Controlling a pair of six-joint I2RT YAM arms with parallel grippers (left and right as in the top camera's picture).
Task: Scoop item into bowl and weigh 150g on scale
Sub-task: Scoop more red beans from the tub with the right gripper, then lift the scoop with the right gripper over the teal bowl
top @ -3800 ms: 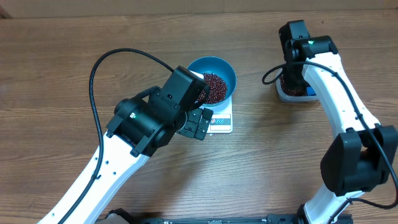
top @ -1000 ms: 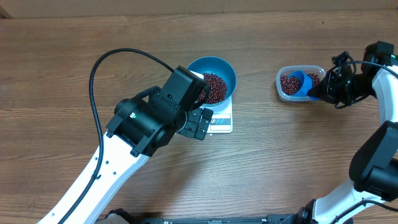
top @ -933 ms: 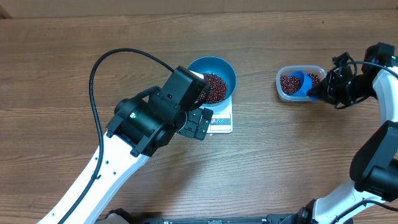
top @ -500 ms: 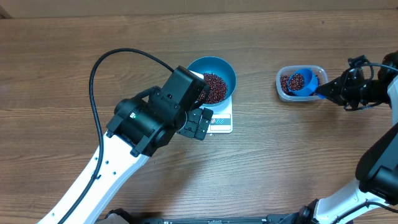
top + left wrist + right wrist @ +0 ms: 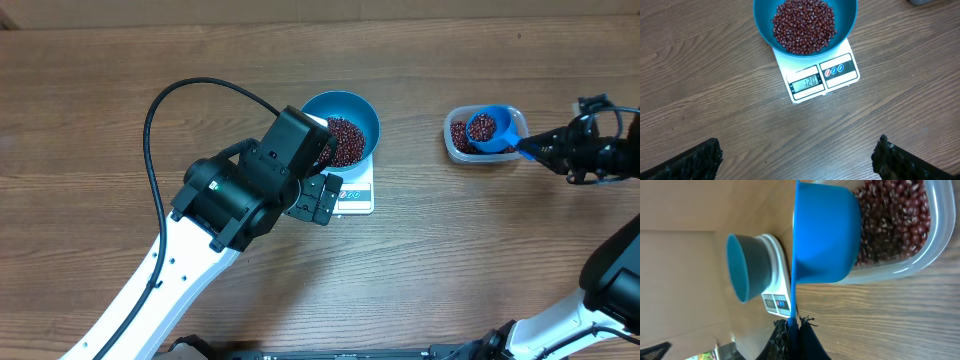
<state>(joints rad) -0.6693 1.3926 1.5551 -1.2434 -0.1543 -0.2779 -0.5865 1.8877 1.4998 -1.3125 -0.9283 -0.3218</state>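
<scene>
1. Beans [image 5: 804,25]: dark red-brown heap lying inside the teal bowl [image 5: 847,15].
2. Bowl sits on the white scale [image 5: 837,70]. The scale's display [image 5: 806,82] faces the left arm; digits show approx. 120.
3. More beans lie in the clear tub [image 5: 455,148], well to the right of the scale on the wood table [image 5: 100,80].
4. Blue scoop [image 5: 488,130] hangs over the tub, approx. level, w/ a load of beans in its cup.
5. Right gripper [image 5: 545,150]: fingers together, clamped on the scoop's handle.
6. Left gripper [image 5: 796,160]: fingers wide apart, nothing between them, hovering over bare table just in front of the scale.
</scene>
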